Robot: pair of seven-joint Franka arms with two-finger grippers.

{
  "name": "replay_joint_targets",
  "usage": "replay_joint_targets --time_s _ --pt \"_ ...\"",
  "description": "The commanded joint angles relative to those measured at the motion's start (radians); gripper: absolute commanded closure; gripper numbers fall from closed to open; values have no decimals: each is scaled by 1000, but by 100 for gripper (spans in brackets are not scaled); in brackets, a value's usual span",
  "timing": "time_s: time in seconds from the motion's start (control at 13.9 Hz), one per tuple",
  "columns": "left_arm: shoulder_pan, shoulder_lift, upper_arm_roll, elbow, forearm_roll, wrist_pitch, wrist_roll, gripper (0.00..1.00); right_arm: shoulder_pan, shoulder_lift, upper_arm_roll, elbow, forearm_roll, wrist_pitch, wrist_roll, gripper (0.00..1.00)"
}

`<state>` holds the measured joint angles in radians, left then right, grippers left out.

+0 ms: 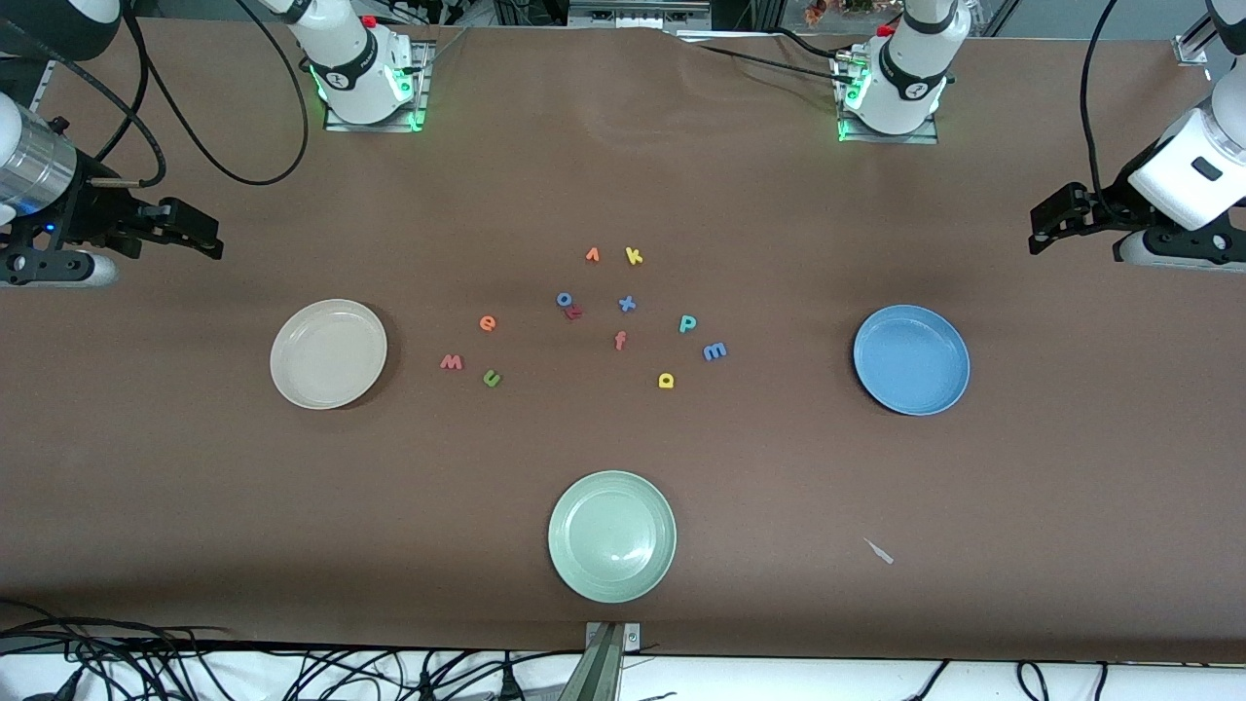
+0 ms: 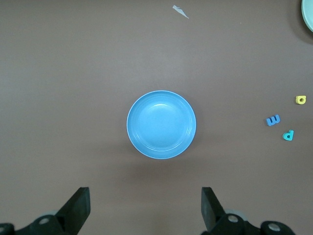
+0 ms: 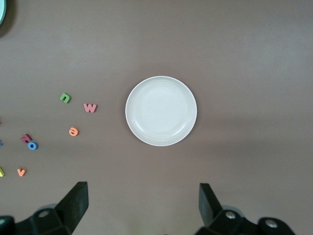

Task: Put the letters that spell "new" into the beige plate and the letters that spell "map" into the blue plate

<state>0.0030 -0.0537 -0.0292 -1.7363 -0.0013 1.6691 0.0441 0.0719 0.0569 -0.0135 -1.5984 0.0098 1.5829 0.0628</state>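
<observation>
The empty beige plate (image 1: 329,353) (image 3: 161,111) lies toward the right arm's end of the table. Beside it lie the orange e (image 1: 488,323) (image 3: 73,131), pink w (image 1: 451,362) (image 3: 90,107) and green n (image 1: 492,379) (image 3: 65,98). The empty blue plate (image 1: 911,359) (image 2: 161,125) lies toward the left arm's end, with the teal p (image 1: 687,323) (image 2: 288,135), blue m (image 1: 714,351) (image 2: 273,120) and yellow a (image 1: 666,381) (image 2: 301,100) beside it. My right gripper (image 1: 200,237) (image 3: 143,203) hangs open and empty over bare table by the beige plate. My left gripper (image 1: 1044,230) (image 2: 145,205) hangs open and empty by the blue plate.
A pale green plate (image 1: 611,536) sits nearest the front camera. Other letters lie mid-table: orange v (image 1: 592,255), yellow k (image 1: 634,256), blue o (image 1: 565,299) touching a red letter (image 1: 574,313), blue x (image 1: 627,304), red f (image 1: 620,340). A white scrap (image 1: 879,551) lies nearer the camera than the blue plate.
</observation>
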Motion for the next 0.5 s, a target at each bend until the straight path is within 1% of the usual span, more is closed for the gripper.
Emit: replay_joint_targets --time_s 0.0,0.43 --pt "12 12 -6 27 -19 -22 0 0 -4 -11 0 -12 -7 -4 -12 0" --pt "12 12 -6 27 -19 -28 0 0 -4 -11 -8 -11 -4 -17 -17 0"
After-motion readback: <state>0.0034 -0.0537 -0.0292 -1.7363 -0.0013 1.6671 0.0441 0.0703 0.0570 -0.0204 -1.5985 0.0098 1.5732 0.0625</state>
